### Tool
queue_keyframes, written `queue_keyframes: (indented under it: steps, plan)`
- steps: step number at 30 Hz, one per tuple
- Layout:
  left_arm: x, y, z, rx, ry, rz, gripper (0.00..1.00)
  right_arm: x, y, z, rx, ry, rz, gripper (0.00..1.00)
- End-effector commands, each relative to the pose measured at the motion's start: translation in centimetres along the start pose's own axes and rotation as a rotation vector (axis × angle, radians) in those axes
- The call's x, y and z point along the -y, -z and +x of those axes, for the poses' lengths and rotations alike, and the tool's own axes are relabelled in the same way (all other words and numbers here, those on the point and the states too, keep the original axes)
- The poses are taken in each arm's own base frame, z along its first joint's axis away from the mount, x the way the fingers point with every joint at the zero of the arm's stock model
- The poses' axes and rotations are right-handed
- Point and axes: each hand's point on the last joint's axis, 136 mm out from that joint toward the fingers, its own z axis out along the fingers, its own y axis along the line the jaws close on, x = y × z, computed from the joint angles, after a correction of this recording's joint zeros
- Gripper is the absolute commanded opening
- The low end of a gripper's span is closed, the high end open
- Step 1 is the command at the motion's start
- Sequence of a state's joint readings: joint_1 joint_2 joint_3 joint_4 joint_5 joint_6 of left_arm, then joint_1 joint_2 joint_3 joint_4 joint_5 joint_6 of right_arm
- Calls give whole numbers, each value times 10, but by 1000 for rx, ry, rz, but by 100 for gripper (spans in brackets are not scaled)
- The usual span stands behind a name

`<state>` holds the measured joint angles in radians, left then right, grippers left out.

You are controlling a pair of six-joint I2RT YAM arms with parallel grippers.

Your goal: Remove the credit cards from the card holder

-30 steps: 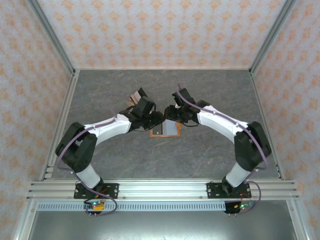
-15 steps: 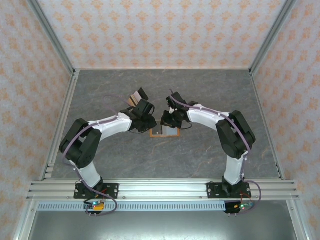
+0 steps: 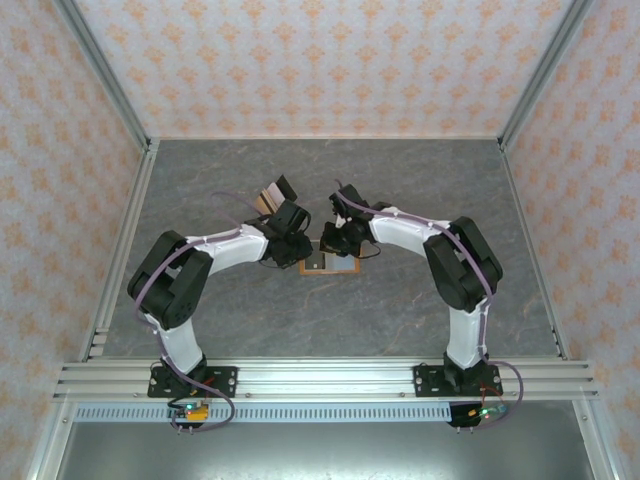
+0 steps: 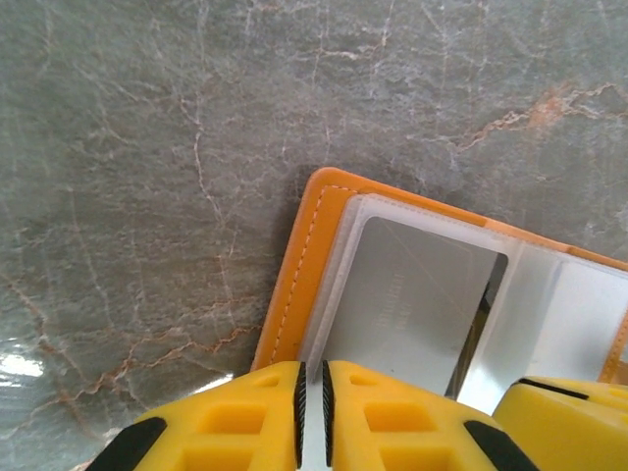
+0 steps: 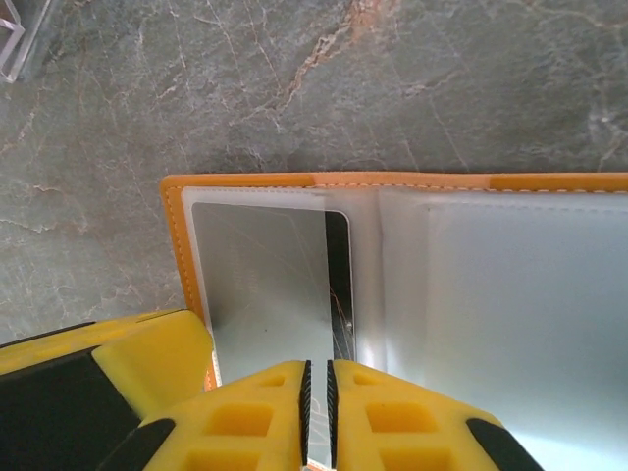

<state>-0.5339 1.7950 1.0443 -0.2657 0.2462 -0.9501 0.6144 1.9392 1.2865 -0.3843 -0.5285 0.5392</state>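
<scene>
The orange card holder point(image 3: 341, 265) lies open on the grey table, with its orange rim point(image 4: 292, 285) point(image 5: 175, 245) framing pale clear sleeves. A whitish-silver credit card point(image 4: 407, 294) point(image 5: 263, 275) sits in the left sleeve, a dark strip along its inner edge. My left gripper point(image 3: 303, 250) point(image 4: 312, 381) is closed to a thin slit on the holder's left sleeve edge. My right gripper point(image 3: 333, 243) point(image 5: 318, 381) is closed the same way on the near edge of the silver card. The grippers stand side by side over the holder, and each wrist view catches the other's yellow finger point(image 4: 561, 417) point(image 5: 103, 368).
Small flat brown and black pieces point(image 3: 273, 193) lie on the table behind the left gripper. A clear plastic corner point(image 5: 14, 39) shows at the upper left of the right wrist view. Patterned walls and metal rails point(image 3: 130, 250) enclose the marbled table.
Both grippers have narrowed from partly open to a thin slit. The right arm has shifted left over the holder, and both elbows have folded in closer.
</scene>
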Motion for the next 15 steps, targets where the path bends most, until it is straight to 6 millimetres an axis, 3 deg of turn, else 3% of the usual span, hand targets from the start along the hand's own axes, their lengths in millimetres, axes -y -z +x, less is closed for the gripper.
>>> queue_keyframes:
  steps: [1, 8, 15]
  plan:
    - [-4, -4, -5, 20, 18, -8, 15, 0, -2, -2, -13, -8, 4, 15]
    - [-20, -2, -5, 35, 4, -74, 13, 9, -5, -1, -14, -10, 46, 15]
    - [-19, -8, -2, 13, -7, -71, 12, 12, -6, -2, 6, -19, 46, 17]
